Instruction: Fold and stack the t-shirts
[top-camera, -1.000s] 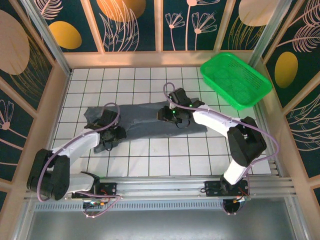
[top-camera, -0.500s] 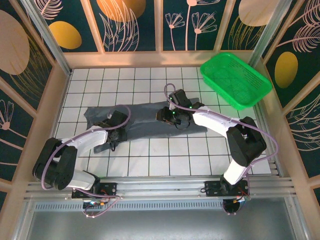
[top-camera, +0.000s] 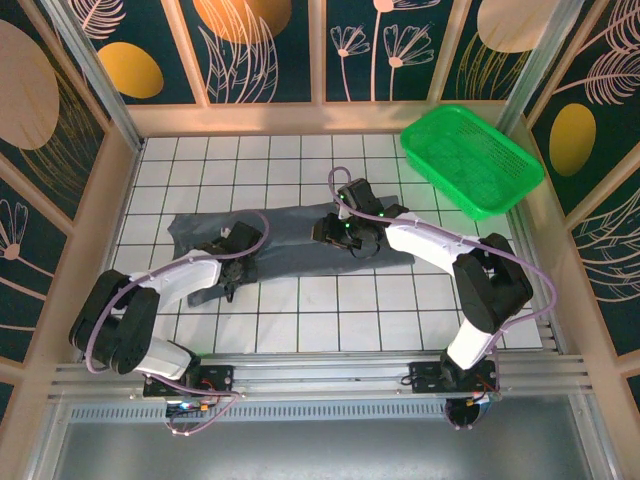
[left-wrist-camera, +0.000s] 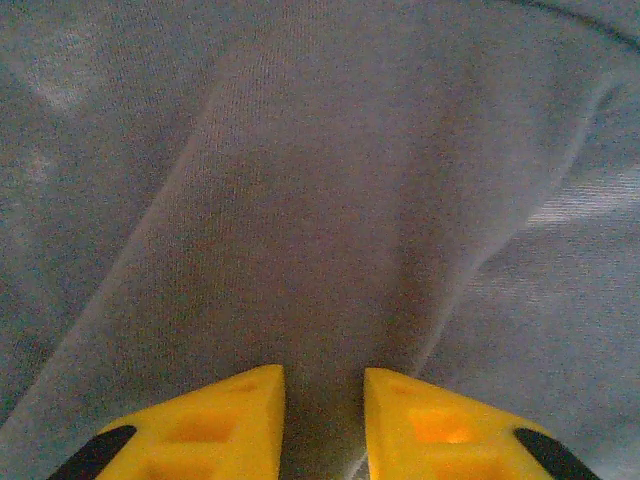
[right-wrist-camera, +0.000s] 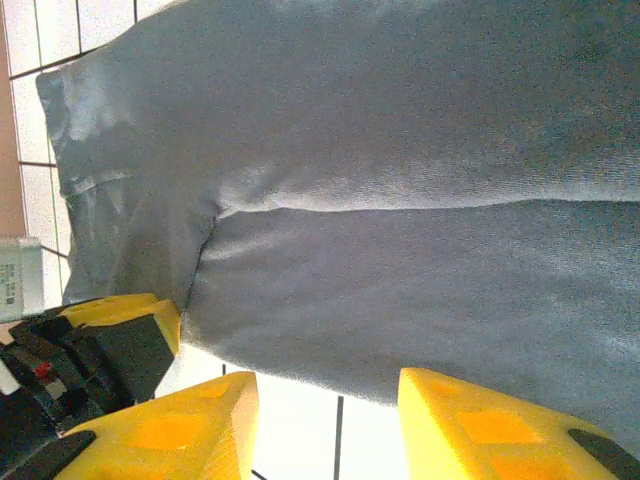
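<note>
Top external view: the dark grey t-shirt (top-camera: 290, 232) lies spread lengthwise across the middle of the white tiled bench (top-camera: 330, 320), loosely flattened, with creases and an uneven left end. The left gripper (top-camera: 232, 266) is down on the shirt's left part near its front edge. The right gripper (top-camera: 345, 234) sits over the right half, well apart from the left one. A green basket (top-camera: 470, 160) rests tilted at the far right corner, clear of the shirt. In the left wrist view the yellow fingers (left-wrist-camera: 215, 425) stand close together with a raised ridge of cloth running into the narrow gap, the fingers still closing on the fabric. In the right wrist view the fingers (right-wrist-camera: 480, 425) are apart, with the shirt's hem and bare tile between them and nothing held.
</note>
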